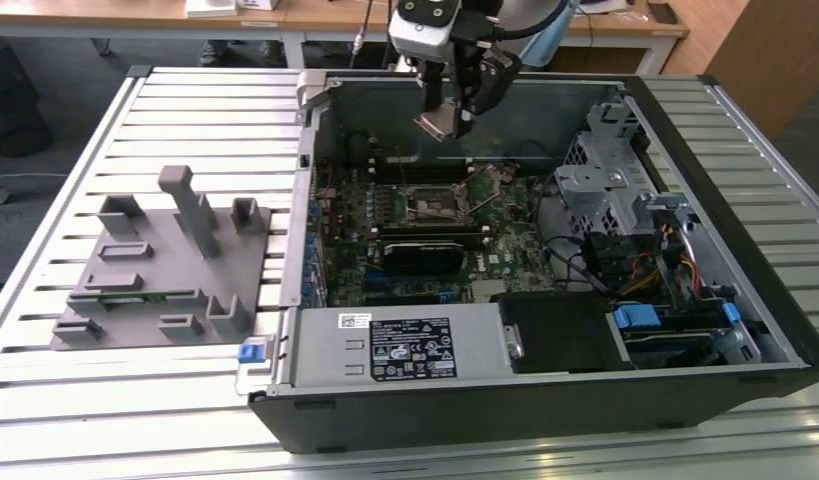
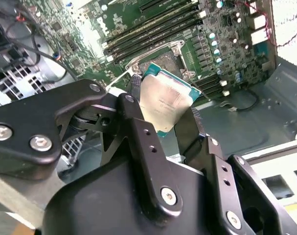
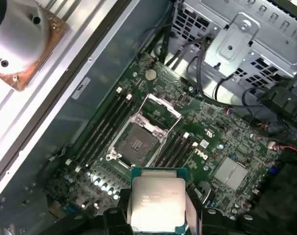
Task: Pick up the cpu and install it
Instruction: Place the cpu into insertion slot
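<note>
The pincer [image 2: 163, 110] was clamped on two opposite edges of the cpu [image 3: 155, 203], held above the empty socket [image 3: 138, 142]; light, stiff, slick-topped and likely fragile underneath, it suited an edge grip.

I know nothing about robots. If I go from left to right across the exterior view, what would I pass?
Grey slotted fixture → the cpu, held in the gripper above the open computer → silver drive cage → the computer case's black wall at the exterior view's right.
</note>
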`<state>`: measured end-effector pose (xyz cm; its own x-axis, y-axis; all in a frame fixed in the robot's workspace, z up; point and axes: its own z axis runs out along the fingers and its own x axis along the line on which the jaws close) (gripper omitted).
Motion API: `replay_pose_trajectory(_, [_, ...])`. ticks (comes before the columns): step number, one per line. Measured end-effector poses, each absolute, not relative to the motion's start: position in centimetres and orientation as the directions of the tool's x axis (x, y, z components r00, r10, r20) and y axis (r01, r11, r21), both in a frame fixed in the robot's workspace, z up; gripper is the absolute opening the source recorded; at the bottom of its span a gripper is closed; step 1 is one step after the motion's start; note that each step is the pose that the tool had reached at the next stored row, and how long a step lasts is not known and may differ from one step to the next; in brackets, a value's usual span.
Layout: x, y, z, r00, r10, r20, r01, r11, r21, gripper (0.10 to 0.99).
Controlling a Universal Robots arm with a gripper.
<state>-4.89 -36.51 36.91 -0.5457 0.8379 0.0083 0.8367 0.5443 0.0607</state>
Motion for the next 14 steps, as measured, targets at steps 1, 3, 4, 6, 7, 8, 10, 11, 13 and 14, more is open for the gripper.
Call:
replay_pose_trajectory(1, [-4.88, -36.51, 36.88, -0.534, 0.846, 0.008, 0.844, 0.532, 0.061, 0.525])
replay_pose_trajectory(3, [-4.88, -36.5, 36.83, -0.509, 0.861, 0.008, 0.859, 0.508, 0.061, 0.525])
replay_pose_trajectory(4, [-4.88, -36.49, 36.79, -0.496, 0.868, 0.008, 0.867, 0.495, 0.061, 0.525])
replay_pose_trajectory(6, [-4.88, -36.48, 36.69, -0.468, 0.884, 0.008, 0.882, 0.466, 0.061, 0.525])
replay_pose_trajectory(7, [-4.88, -36.48, 36.63, -0.454, 0.891, 0.008, 0.89, 0.453, 0.061, 0.525])
replay_pose_trajectory(8, [-4.88, -36.48, 36.56, -0.439, 0.898, 0.008, 0.897, 0.438, 0.061, 0.525])
replay_pose_trajectory(10, [-4.88, -36.48, 36.46, -0.411, 0.912, 0.008, 0.91, 0.41, 0.061, 0.525])
replay_pose_trajectory(11, [-4.88, -36.47, 36.42, -0.397, 0.918, 0.008, 0.916, 0.396, 0.061, 0.525])
replay_pose_trajectory(13, [-4.88, -36.47, 36.31, -0.368, 0.93, 0.008, 0.928, 0.367, 0.061, 0.525])
replay_pose_trajectory(14, [-4.88, -36.47, 36.25, -0.352, 0.936, 0.008, 0.934, 0.351, 0.061, 0.525])
